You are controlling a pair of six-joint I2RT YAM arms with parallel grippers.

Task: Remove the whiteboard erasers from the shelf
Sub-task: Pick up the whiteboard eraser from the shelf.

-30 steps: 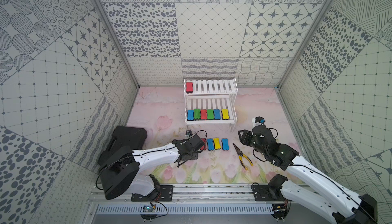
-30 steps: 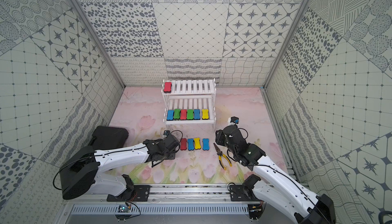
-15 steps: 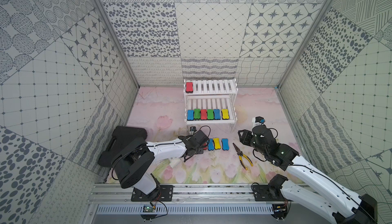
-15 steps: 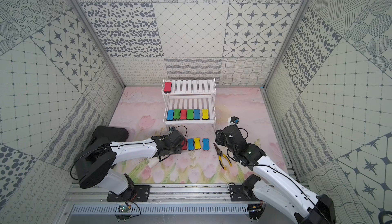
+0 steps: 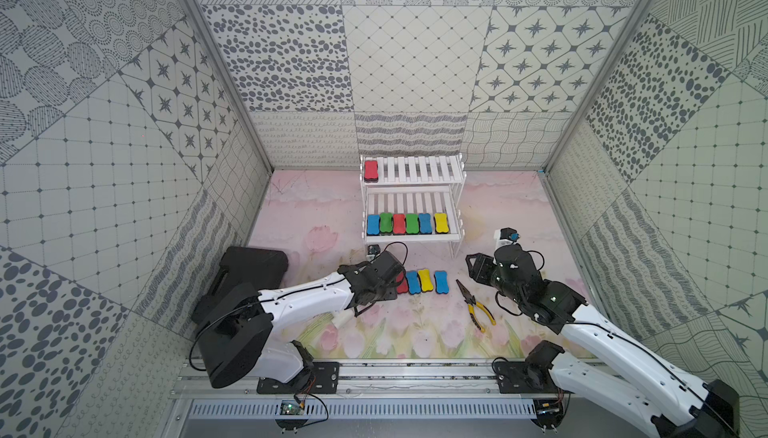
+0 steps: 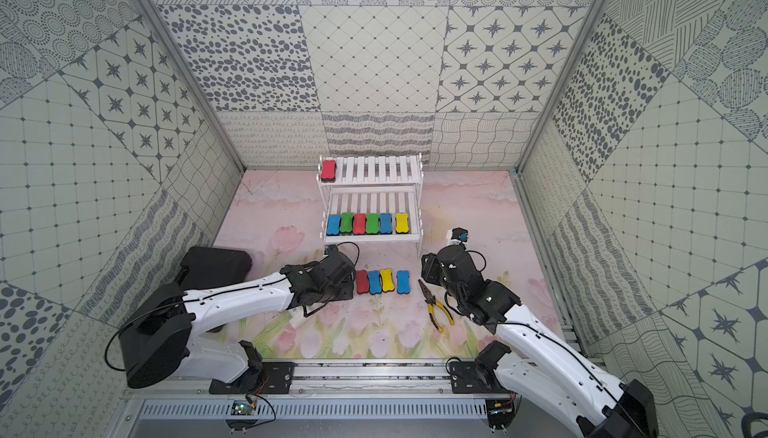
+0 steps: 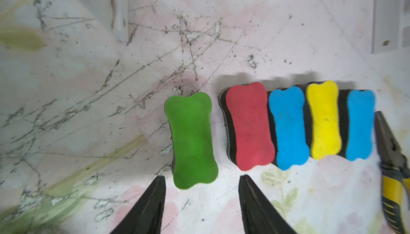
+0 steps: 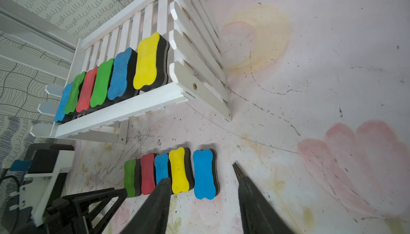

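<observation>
1. Whiteboard erasers (image 5: 412, 223) fill the front of the lower tier of the white two-tier shelf (image 5: 419, 169). There are six side by side: blue, green, red, green, blue, yellow.
2. A lone red eraser (image 5: 370, 170) sits at the left end of the upper tier, seen in both top views.
3. Five more lie in a row on the flower-printed surface (image 5: 415, 332) in front of the shelf. A green eraser (image 7: 192, 139) comes first, set slightly apart. Red, blue and yellow are packed close beside it, and another blue ends the row.
4. The left fingers (image 7: 150, 206) stand apart, one tip on each side of the green eraser's near end. They touch nothing and hold nothing.
5. The right fingers (image 8: 155, 206) are likewise spread and empty, raised above the surface near the blue end of the row.
6. Yellow-handled pliers (image 5: 476, 307) lie on the surface between the row and the right arm.
7. A black case (image 5: 249, 270) rests near the left wall, beside the left arm.
</observation>
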